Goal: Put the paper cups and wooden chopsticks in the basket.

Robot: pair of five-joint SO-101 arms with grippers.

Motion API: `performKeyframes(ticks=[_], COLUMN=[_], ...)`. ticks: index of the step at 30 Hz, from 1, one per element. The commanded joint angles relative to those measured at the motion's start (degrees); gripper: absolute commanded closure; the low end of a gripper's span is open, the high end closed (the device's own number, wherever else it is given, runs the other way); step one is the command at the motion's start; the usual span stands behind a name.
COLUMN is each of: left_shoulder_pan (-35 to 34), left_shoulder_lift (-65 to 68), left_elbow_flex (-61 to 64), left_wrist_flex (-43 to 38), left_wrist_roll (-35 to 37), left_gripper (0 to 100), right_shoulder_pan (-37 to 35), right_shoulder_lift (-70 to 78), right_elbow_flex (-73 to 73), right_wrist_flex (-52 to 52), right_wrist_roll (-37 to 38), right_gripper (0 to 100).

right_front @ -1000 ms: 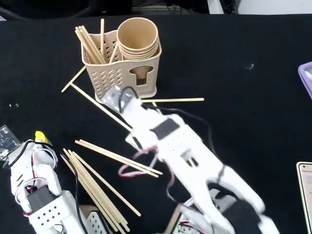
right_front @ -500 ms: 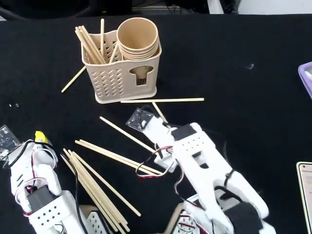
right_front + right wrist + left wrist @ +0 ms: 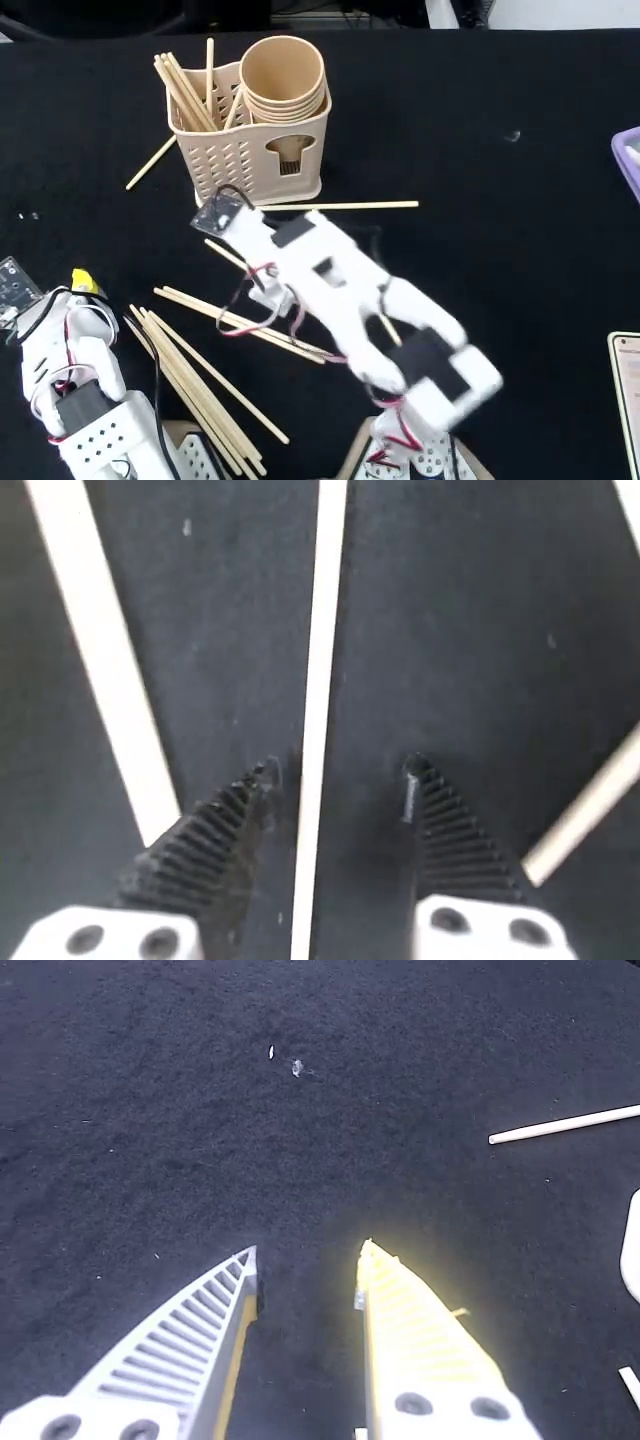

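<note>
**Right hand open astride a loose chopstick; left hand open over bare table**

High view:
- The basket point(image 3: 250, 160) stands upright at the rear of the black table point(image 3: 520, 260).
- The paper cups point(image 3: 285, 75) are stacked in one compartment, and a bunch of upright chopsticks point(image 3: 185, 90) stands in the other.
- Loose on the table are:
  - a single chopstick point(image 3: 350, 206) lying flat just in front of the basket;
  - a slanted chopstick point(image 3: 150, 163) beside the basket's wall;
  - a sheaf of chopsticks point(image 3: 200, 380) at the front.
- The right arm point(image 3: 330, 280) stretches from the front edge toward the basket's front face and overlies several loose sticks.
- The left arm point(image 3: 75, 380) sits at the front corner, well apart from the basket.

Left wrist view:
- The left hand point(image 3: 307, 1250) has its fingers spread and nothing between them, above bare table.
- One chopstick end point(image 3: 565, 1125) lies well off to the side.

Right wrist view:
- The right hand point(image 3: 337, 768) has its fingers apart, close over the table.
- The straddled chopstick point(image 3: 322, 630) runs lengthwise through the gap. Whether it touches either finger cannot be told.
- A neighbouring chopstick point(image 3: 95, 660) lies outside one finger.
- A third chopstick tip point(image 3: 590, 800) lies outside the other finger.
</note>
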State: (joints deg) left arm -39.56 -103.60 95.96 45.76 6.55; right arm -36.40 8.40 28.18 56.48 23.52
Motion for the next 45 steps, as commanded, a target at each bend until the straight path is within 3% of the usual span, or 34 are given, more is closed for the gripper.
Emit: performKeyframes(ticks=[1, 5, 8, 18, 23, 27, 32, 35, 40, 45], left_shoulder_pan=[-0.2, -0.2, -0.2, -0.2, -0.2, -0.2, -0.2, -0.2, -0.2, -0.2], left_shoulder_lift=[-0.8, -0.8, -0.8, -0.8, -0.8, -0.8, -0.8, -0.8, -0.8, -0.8], left_elbow_flex=[-0.7, -0.7, -0.7, -0.7, -0.7, -0.7, -0.7, -0.7, -0.7, -0.2], left_wrist_flex=[-0.7, -0.7, -0.7, -0.8, -0.8, -0.8, -0.8, -0.8, -0.8, -1.2], left_wrist_roll=[-0.4, -0.4, -0.4, -0.4, -0.4, -0.4, -0.4, -0.4, -0.4, -0.4], left_gripper=[83, 83, 83, 83, 83, 83, 83, 83, 83, 83], right_shoulder_pan=[0.2, 1.0, 1.1, 1.1, 1.0, 0.9, 0.9, 1.0, 1.3, 2.5], right_shoulder_lift=[6.8, 11.4, 11.0, -11.2, -26.4, -34.9, -38.5, -35.8, -26.6, -18.0], right_elbow_flex=[-8.9, -12.6, -13.1, -12.9, -13.9, -16.1, -16.2, -16.2, -16.7, -16.7], right_wrist_flex=[0.2, 1.9, 2.5, 11.3, 9.4, -1.1, -24.2, -37.0, -54.1, -64.5], right_wrist_roll=[-0.6, -0.4, -0.2, -0.6, -0.8, -6.9, -20.5, -25.0, -25.7, -25.7], right_gripper=[80.4, 82.5, 98.5, 98.8, 98.7, 98.7, 98.7, 98.7, 98.7, 98.7])
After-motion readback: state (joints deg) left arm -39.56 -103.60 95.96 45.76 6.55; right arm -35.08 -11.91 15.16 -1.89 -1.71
